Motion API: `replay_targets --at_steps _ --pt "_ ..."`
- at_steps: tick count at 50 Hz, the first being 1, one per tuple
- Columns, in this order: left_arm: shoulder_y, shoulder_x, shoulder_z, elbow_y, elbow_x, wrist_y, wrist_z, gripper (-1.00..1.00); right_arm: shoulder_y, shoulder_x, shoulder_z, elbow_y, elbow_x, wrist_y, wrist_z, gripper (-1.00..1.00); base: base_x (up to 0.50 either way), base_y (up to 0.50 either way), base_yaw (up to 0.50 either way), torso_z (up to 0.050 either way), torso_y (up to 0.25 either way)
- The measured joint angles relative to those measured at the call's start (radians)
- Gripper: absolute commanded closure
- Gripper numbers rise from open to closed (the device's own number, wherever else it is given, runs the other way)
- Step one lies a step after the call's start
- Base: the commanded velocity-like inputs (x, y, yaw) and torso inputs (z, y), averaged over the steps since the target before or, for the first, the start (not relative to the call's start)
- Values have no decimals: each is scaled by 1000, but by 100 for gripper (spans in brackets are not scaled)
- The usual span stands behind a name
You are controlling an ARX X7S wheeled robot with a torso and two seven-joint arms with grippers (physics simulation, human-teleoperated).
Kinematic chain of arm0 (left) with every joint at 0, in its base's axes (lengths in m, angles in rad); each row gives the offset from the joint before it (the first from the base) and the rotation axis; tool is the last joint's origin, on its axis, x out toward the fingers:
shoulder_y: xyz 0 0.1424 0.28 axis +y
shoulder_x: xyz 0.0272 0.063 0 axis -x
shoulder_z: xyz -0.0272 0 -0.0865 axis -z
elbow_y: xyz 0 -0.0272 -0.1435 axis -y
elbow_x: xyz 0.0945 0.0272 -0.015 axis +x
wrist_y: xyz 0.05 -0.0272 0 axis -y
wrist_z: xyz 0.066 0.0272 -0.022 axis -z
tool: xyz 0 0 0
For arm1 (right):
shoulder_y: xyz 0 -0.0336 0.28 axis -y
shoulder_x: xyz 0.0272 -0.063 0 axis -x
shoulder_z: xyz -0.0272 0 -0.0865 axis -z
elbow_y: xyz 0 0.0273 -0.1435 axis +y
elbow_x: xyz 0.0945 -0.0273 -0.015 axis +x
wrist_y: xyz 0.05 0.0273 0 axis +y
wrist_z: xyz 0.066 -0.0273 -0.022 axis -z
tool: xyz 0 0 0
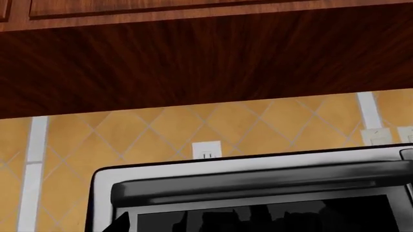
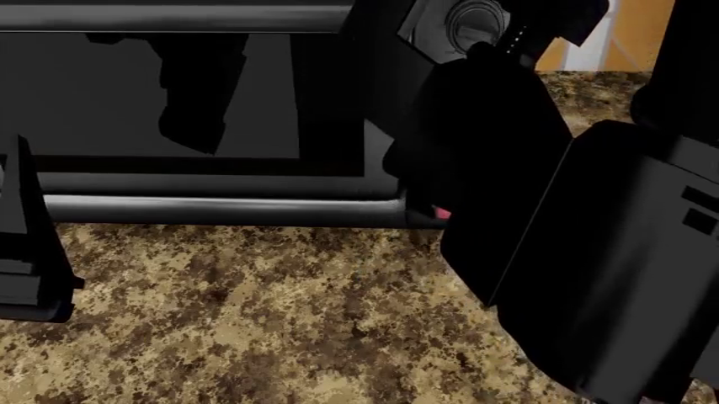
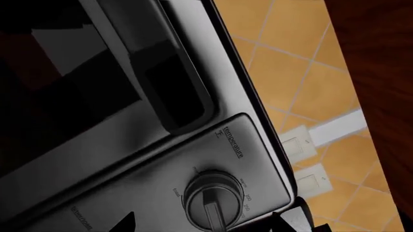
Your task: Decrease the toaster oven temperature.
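Where the speckled brown granite counter [image 2: 258, 311] meets the wall, the toaster oven [image 3: 148, 159] stands as a brushed silver-grey metal box with a dark, glossy glass door [image 2: 225, 101]. A rounded horizontal bar handle [image 1: 258, 181] crosses the top of the door, smooth and catching pale highlights. On the control panel beside the door, a round silver-grey knob [image 3: 208, 200] with a raised central ridge sits under the printed word "temperature", ringed by small numerals; part of a second label shows further along the panel. A small red button [image 2: 442, 213] peeks out at the oven's lower front corner.

The right arm [image 2: 584, 252], a bulky matte-black shape, reaches up to the panel and hides most of it in the head view. In the right wrist view, only two dark fingertip corners [image 3: 284, 220] show close beside the knob; how far the jaws are spread, or whether they touch it, cannot be told. The left arm [image 2: 29, 244] shows only as a black gripper finger near the oven's base.

Behind the oven runs orange diamond-pattern tile [image 1: 148, 130] with white outlets [image 3: 303, 162], under dark wood-grain cabinets [image 1: 193, 58].
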Motion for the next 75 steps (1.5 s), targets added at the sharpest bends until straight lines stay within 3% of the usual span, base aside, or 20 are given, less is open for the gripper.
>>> replay_targets --at_steps 50,75 --pt "3 -10 19 -23 -3 21 -5 -100 16 -33 -56 132 -76 -67 -67 -100 0 0 0 0 0" --pt "4 -16 27 -29 -5 25 -9 -100 62 -37 -105 189 21 -121 -77 -100 16 3 10 0 0"
